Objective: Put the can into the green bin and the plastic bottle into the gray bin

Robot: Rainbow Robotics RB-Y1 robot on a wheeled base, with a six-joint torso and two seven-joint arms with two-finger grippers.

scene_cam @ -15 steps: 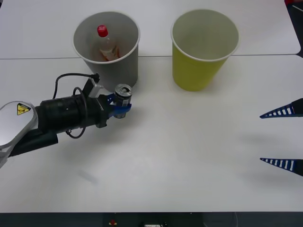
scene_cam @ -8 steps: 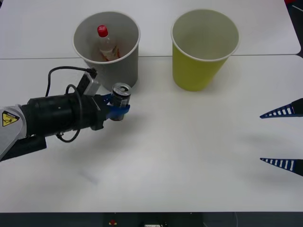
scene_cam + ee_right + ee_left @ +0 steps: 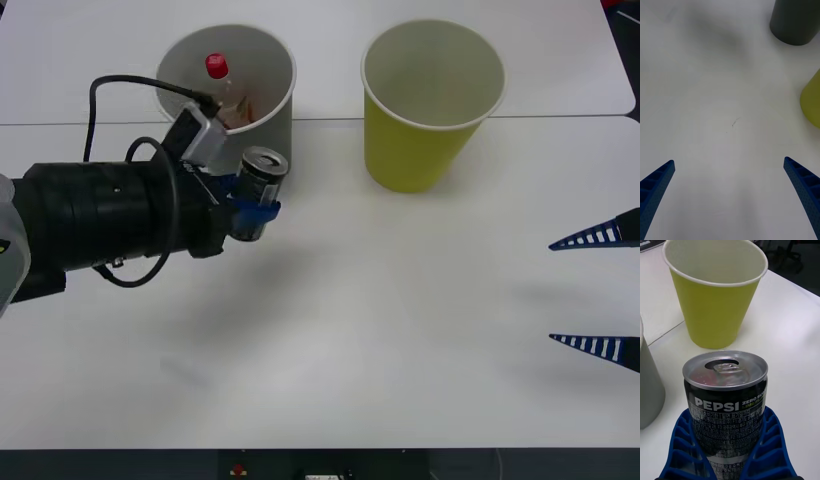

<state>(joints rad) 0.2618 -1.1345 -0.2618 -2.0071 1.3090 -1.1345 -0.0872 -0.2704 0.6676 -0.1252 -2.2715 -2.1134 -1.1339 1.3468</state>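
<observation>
— Where is the can [image 3: 261,182]?

— Off the table [image 3: 400,330], tipped a little, clamped between the blue ribbed fingers [image 3: 685,442] of the left gripper [image 3: 250,210]. It sits just in front of the gray bin [image 3: 272,130], close to its wall. From the left wrist its label is black with white lettering and its silver top shows the pull tab.

— And the bottle [image 3: 222,90]?

— Inside the gray bin, standing tilted, with its red cap up near the far wall.

— What about the green bin [image 3: 425,150]?

— It stands upright on the table to the right of the gray one, a gap between them. Seen from the left wrist it rises beyond the can, with its pale inside showing.

— The other arm?

— The right gripper [image 3: 598,292] hangs at the table's right edge, fingers spread wide, holding nothing, well apart from both bins. Its wrist view shows bare tabletop, with the bases of the gray and green bins farther off.
</observation>
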